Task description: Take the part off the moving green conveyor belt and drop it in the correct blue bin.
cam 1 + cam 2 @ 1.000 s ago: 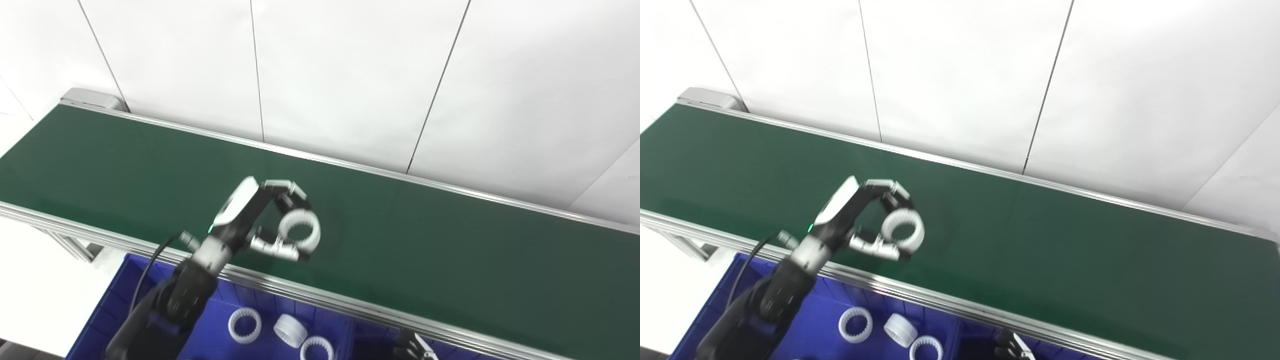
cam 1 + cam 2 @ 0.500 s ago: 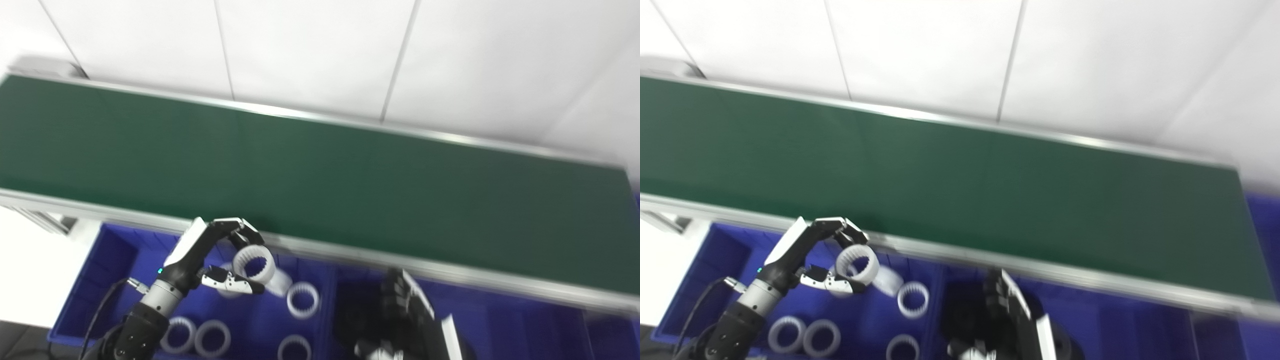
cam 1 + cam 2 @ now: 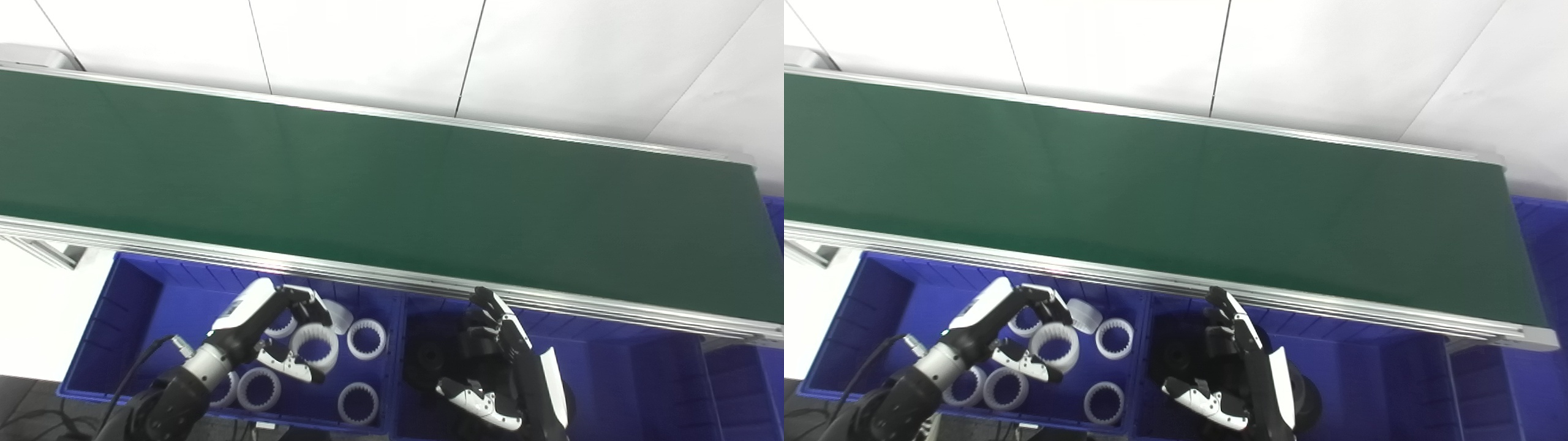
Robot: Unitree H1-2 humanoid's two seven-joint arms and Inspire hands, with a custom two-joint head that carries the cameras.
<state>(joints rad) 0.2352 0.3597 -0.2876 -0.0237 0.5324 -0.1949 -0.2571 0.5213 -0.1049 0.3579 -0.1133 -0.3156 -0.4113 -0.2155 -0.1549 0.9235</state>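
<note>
My left hand (image 3: 257, 334) is shut on a white toothed ring (image 3: 315, 346), pinched between fingers and thumb, and holds it over the left blue bin (image 3: 125, 306). Several white rings (image 3: 366, 335) lie in that bin. My right hand (image 3: 496, 367) is open and empty over the middle blue bin (image 3: 606, 380), which holds dark round parts (image 3: 425, 355). The green conveyor belt (image 3: 380, 184) runs across the picture above the bins with no part on it.
The belt's metal rail (image 3: 367, 278) runs just above the bins. Another blue bin (image 3: 1540, 245) shows at the right edge. A white panelled wall (image 3: 367, 49) stands behind the belt.
The camera has tilted down and right. My left hand has carried the ring off the belt, over the rail and down over the left bin. My right hand has come into view.
</note>
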